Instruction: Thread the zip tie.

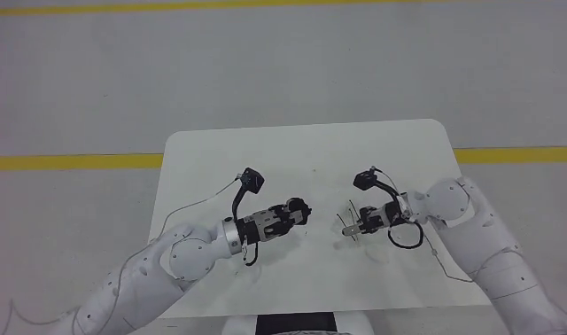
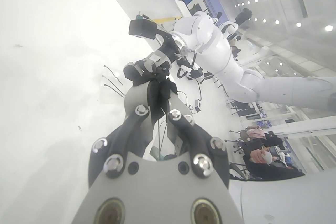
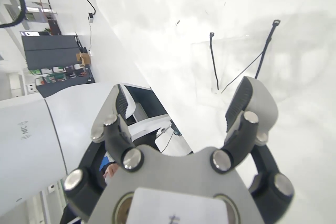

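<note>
On the white rounded-corner worktop (image 1: 266, 153), a little right of centre: three thin black plastic zip ties (image 3: 213, 59) (image 2: 113, 75), sticking up at a slant from a clear holder. They stand side by side, roughly parallel. Attending, the right gripper (image 3: 181, 86) (image 1: 347, 229): fingers spread wide, empty, low over the worktop just beside the ties' tail ends. Opposite it, near the worktop's centre, the left gripper (image 2: 155, 90) (image 1: 299, 213): dark pads pressed together, closed; whether anything is pinched between them cannot be told.
</note>
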Controlling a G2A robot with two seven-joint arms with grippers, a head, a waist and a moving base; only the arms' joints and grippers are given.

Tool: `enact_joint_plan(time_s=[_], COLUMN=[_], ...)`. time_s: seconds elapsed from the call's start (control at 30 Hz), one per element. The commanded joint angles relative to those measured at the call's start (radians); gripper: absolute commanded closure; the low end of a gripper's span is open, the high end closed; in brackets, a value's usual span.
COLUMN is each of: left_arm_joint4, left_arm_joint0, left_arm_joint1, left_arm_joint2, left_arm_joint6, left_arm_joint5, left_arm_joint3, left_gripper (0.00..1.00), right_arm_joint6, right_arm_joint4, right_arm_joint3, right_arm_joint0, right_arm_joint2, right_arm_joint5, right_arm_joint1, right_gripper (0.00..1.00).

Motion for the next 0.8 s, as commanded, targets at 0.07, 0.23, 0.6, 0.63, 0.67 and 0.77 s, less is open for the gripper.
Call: enact_joint_plan(time_s=[0.07,0.23,0.6,0.63,0.67,0.77], left_arm_joint4=[0.0,0.0,0.0,0.0,0.0,0.0], left_arm_joint0=[0.0,0.0,0.0,0.0,0.0,0.0], left_arm_joint1=[0.0,0.0,0.0,0.0,0.0,0.0], left_arm_joint2=[0.0,0.0,0.0,0.0,0.0,0.0], left_arm_joint6=[0.0,0.0,0.0,0.0,0.0,0.0], left_arm_joint5=[0.0,0.0,0.0,0.0,0.0,0.0], left_arm_joint3=[0.0,0.0,0.0,0.0,0.0,0.0], left_gripper=[1.0,1.0,1.0,1.0,1.0,1.0], right_arm_joint6=[0.026,0.022,-0.015,-0.017,-0.02,-0.035], right_arm_joint4=[-0.05,-0.068,-0.064,-0.064,-0.065,-0.078], right_arm_joint3=[-0.005,-0.001,-0.02,-0.015,-0.01,0.01], right_arm_joint0=[0.039,0.049,0.048,0.054,0.06,0.078], right_arm_joint2=[-0.054,-0.068,-0.097,-0.108,-0.116,-0.145], right_arm_joint5=[0.0,0.0,0.0,0.0,0.0,0.0], right_arm_joint1=[-0.003,-0.005,0.0,0.0,0.0,0.0], right_gripper=[0.0,0.0,0.0,0.0,0.0,0.0])
